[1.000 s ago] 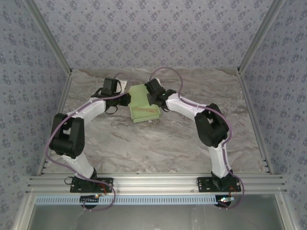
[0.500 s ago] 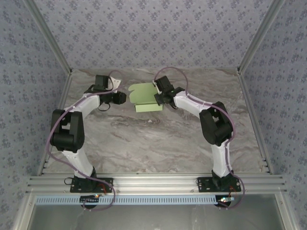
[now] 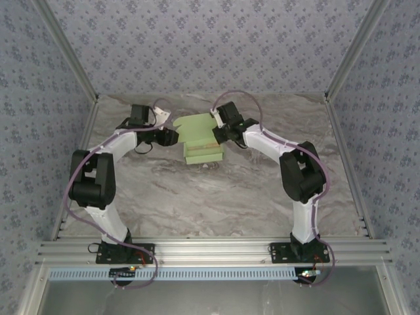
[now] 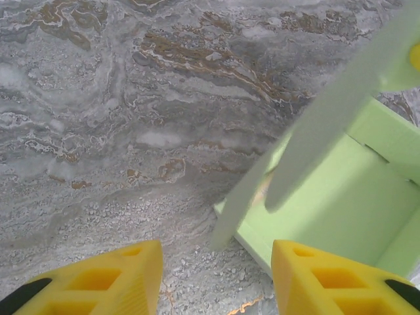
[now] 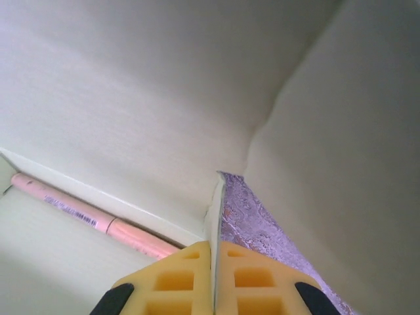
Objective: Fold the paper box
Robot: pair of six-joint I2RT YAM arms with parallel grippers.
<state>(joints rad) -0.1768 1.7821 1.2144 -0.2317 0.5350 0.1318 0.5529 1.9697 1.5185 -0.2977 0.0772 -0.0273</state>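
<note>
The paper box (image 3: 199, 133), pale green card partly folded with flaps raised, lies at the far middle of the table. My right gripper (image 3: 219, 134) is at its right side. In the right wrist view its yellow fingers (image 5: 176, 283) are shut on a thin card wall edge of the paper box (image 5: 164, 98), whose inner faces surround them. My left gripper (image 3: 170, 136) hovers just off the box's left edge. It stands open (image 4: 216, 266) over bare table, nothing between its pads, with the paper box (image 4: 341, 210) and a raised flap just ahead to the right.
A thin pinkish-tan stick (image 5: 85, 220) lies inside the box along a fold. The marble table (image 3: 210, 197) stretches toward the arm bases. Patterned walls (image 3: 210, 46) close the back and both sides.
My left gripper let go of the box, opened and drew back left, then came near its left edge again. My right gripper, still shut, moved slightly to the right.
</note>
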